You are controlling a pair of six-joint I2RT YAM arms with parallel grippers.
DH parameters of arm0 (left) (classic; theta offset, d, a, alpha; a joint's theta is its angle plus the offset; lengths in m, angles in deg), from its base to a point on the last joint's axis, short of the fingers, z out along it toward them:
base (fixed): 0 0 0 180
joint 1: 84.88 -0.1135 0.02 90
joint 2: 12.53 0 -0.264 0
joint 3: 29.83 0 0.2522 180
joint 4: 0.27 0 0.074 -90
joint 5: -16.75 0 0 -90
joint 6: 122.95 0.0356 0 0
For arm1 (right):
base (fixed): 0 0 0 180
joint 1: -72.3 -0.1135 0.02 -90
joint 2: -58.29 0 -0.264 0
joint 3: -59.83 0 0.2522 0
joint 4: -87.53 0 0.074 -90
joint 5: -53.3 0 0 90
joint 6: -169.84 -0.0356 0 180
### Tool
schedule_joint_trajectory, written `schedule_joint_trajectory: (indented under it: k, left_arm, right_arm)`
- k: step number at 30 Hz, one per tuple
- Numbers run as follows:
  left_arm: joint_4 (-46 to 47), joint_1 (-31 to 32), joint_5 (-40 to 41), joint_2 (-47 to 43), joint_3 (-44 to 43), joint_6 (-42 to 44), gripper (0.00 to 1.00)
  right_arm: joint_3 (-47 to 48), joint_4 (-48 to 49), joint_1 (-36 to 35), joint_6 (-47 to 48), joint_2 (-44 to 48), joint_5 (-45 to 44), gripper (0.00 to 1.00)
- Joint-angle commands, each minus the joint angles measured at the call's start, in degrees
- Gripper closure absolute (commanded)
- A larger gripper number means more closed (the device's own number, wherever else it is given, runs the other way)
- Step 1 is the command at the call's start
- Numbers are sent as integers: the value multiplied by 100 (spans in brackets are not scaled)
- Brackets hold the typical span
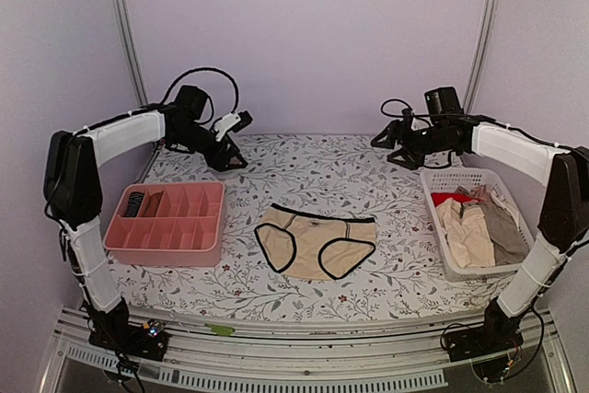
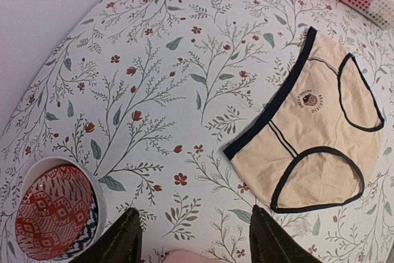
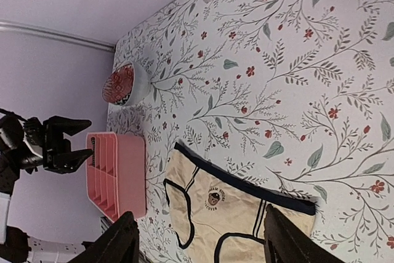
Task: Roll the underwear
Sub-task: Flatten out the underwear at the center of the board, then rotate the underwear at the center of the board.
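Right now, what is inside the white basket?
The basket holds cream cloth, a grey piece and something red. Whatever lies beneath them is covered.

Plain lilac walls [image 1: 304, 34]; 2 metal corner posts [image 1: 126, 25]; floral-print tabletop [image 1: 368, 181].

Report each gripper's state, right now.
Left gripper: open, holding nothing.
Right gripper: open, holding nothing.

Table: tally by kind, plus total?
Flat underwear: 1
Pink tray: 1
Items in tray: 2
White basket: 1
Bowl: 1
Clothes in basket: heaped, cannot count
Total: 6, clothes uncounted
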Motion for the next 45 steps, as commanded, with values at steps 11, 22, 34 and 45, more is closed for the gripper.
schedule_joint_trajectory:
  k: [11,22,34,45]
  left_arm:
    - [-476,1874,83,-676,1911,484,51]
    - [-185,1815,186,-199,1597,-265,54]
    - [-264,1726,239,525,1089,-246,55]
    - [-206,1908,767,1850,-61,-97,63]
  right_arm:
    - [-6,-810,-1064,2468,-1689,1143,71]
    - [-691,-725,-1373,2749,-2126,842,78]
    - [-2096,-364,-2573,2287,-723,2207,82]
    - [-2225,-399,-1600,1776,714,1547,70]
